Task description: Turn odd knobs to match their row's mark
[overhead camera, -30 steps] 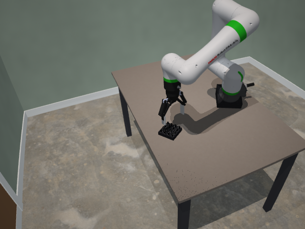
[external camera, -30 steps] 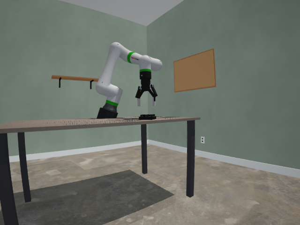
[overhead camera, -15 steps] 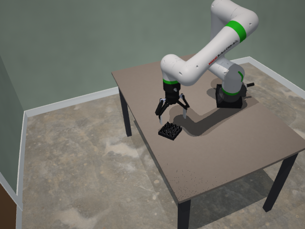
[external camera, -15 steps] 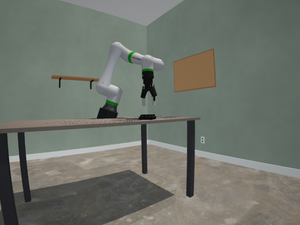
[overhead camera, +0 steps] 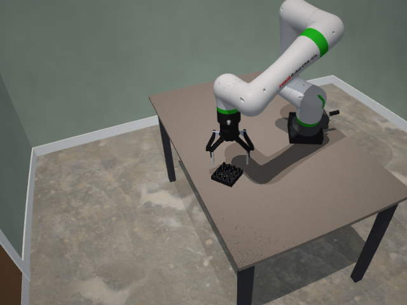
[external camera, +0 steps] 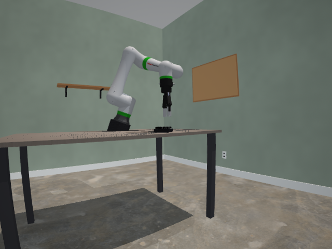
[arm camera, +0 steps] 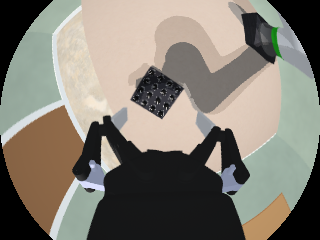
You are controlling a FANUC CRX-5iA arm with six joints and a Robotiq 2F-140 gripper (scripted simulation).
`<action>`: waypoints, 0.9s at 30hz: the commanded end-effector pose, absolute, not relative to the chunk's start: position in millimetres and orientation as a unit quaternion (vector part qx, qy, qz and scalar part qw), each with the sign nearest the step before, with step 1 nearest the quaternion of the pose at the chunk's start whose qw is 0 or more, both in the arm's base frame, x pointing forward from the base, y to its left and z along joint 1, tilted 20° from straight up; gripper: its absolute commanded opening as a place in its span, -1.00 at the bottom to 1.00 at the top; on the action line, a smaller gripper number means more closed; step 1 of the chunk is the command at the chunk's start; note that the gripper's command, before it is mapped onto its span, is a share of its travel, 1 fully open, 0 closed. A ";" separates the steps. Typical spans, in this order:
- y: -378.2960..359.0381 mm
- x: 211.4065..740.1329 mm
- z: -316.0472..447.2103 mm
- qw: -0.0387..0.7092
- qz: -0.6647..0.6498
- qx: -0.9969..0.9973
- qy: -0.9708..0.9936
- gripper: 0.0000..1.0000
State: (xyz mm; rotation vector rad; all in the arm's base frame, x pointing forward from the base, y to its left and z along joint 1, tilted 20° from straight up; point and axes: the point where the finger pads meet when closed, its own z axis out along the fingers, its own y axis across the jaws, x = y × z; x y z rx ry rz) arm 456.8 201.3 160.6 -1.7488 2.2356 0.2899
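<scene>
The knob box (overhead camera: 226,174) is a small black square box with several dark knobs on top. It stands on the brown table near its left edge. It also shows in the exterior view (external camera: 163,129) and in the wrist view (arm camera: 158,92), where it sits turned like a diamond. The knobs' white lines and marks are too small to read. My gripper (overhead camera: 229,161) hangs well above the box, pointing straight down, fingers spread wide and empty. It shows side-on in the exterior view (external camera: 166,113) and with both fingers spread apart in the wrist view (arm camera: 160,119).
The arm's black base (overhead camera: 305,131) stands at the table's far right side. The table's left edge (overhead camera: 184,170) runs close beside the box. A wooden shelf (external camera: 83,86) and a cork board (external camera: 215,78) hang on the walls.
</scene>
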 end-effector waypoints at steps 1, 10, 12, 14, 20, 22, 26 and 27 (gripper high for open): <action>207.6 459.1 164.1 0.134 0.105 -0.544 0.821 1.00; 215.9 461.6 168.3 0.123 0.117 -0.464 0.869 1.00; 218.5 462.3 169.6 0.120 0.121 -0.439 0.882 1.00; 220.2 462.8 170.5 0.118 0.123 -0.421 0.891 1.00; 221.9 463.3 171.3 0.115 0.126 -0.405 0.898 1.00; 221.9 463.3 171.3 0.115 0.126 -0.404 0.899 -0.77; 221.9 463.3 171.3 0.115 0.126 -0.404 0.899 -0.77; 221.9 463.3 171.3 0.115 0.126 -0.404 0.899 -0.77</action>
